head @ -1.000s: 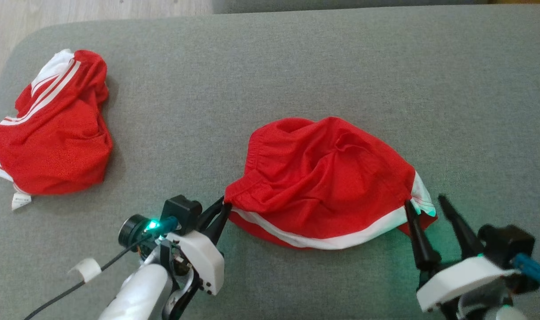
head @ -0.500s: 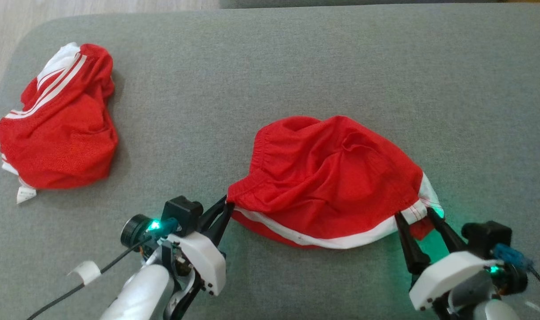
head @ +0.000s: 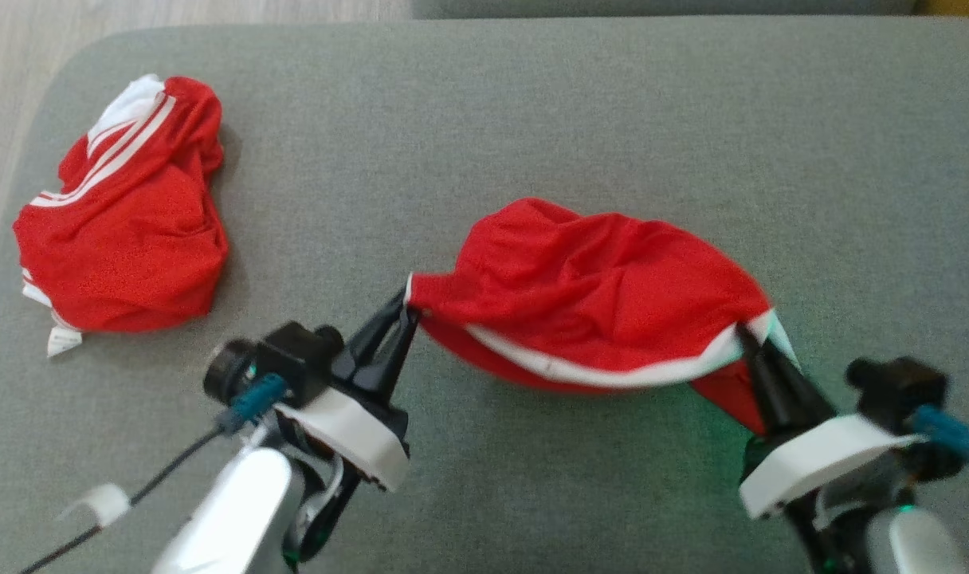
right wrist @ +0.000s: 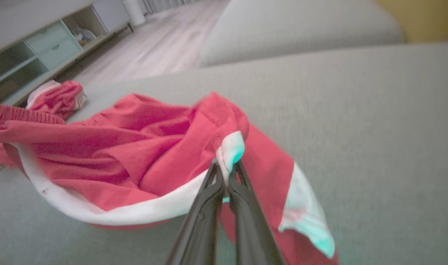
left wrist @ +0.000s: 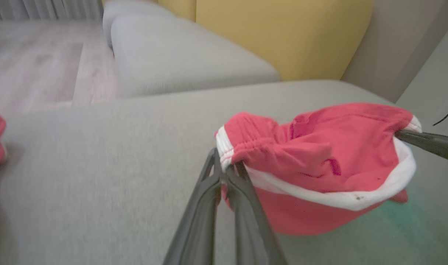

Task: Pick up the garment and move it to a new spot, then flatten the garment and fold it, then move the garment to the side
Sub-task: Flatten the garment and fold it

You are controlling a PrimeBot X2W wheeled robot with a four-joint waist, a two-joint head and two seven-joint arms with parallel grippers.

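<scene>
The garment point(head: 604, 299) is a pair of red shorts with white trim, held slack between my two grippers and still partly resting on the grey cushion point(head: 532, 119). My left gripper point(head: 409, 307) is shut on its left corner at the elastic waistband point(left wrist: 242, 149). My right gripper point(head: 747, 335) is shut on the white-trimmed right corner point(right wrist: 229, 152). In the left wrist view the left gripper point(left wrist: 224, 171) pinches the white edge, and the other arm's finger point(left wrist: 428, 141) holds the far corner. The right gripper point(right wrist: 226, 173) grips the hem in the right wrist view.
A second red garment point(head: 126, 231) with white stripes lies bunched at the cushion's far left, near its edge. Wooden floor point(head: 22, 48) lies beyond that edge. A yellow cushion point(left wrist: 283, 33) and a low shelf unit point(right wrist: 43, 51) stand in the background.
My right gripper has shut on the garment's right corner. My left gripper has lifted its corner, so the garment now hangs slack between them, only partly lying on the cushion. The head view has shifted slightly.
</scene>
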